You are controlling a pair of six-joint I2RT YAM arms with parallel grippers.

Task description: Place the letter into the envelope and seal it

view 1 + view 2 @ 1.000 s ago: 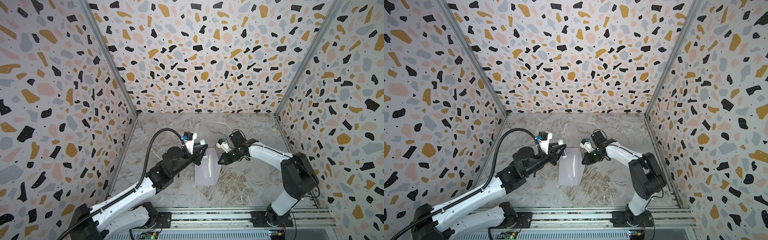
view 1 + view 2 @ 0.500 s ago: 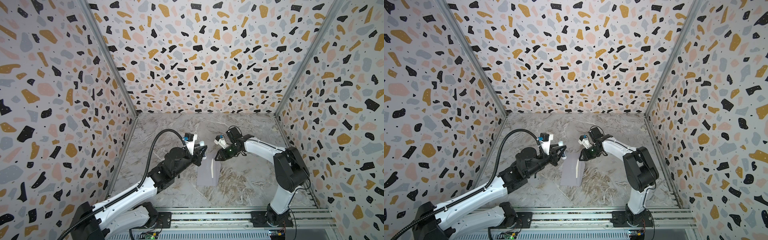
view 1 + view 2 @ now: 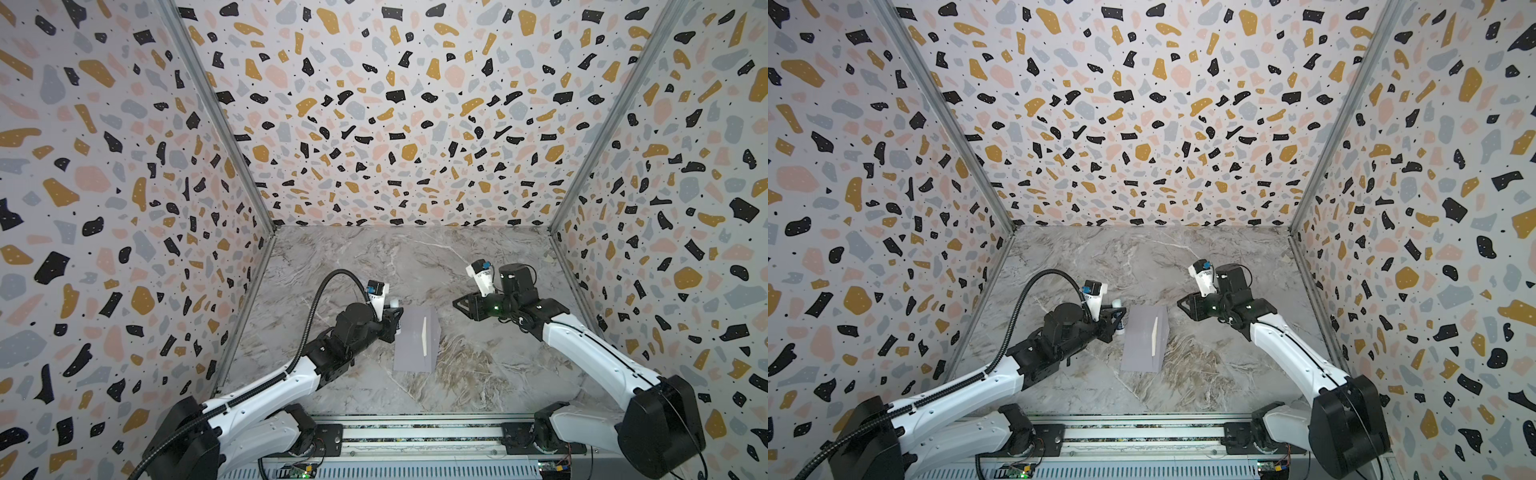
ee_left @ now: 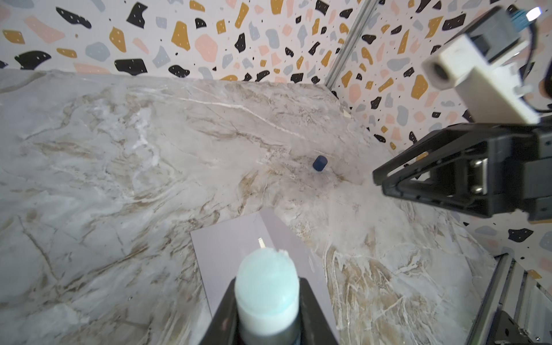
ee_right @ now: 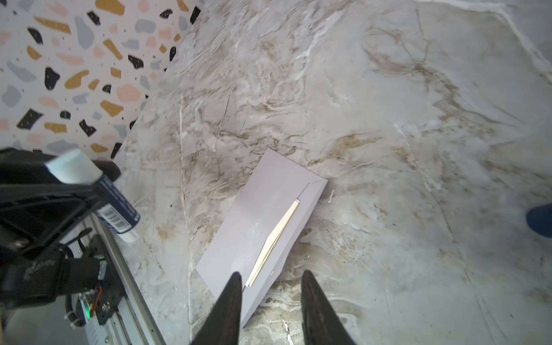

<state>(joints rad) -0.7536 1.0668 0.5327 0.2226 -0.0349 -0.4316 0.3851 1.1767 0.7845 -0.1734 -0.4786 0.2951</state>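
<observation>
Bright even light, soft shadows, foreground blur

both top views: high, front, looking down | wrists: close, oblique | shared: envelope [image 3: 409, 345]

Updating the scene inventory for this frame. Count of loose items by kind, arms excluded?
envelope: 1
letter: 1 (only a tan edge shows at the envelope's opening)
glue stick: 1
blue cap: 1
Total: 4
</observation>
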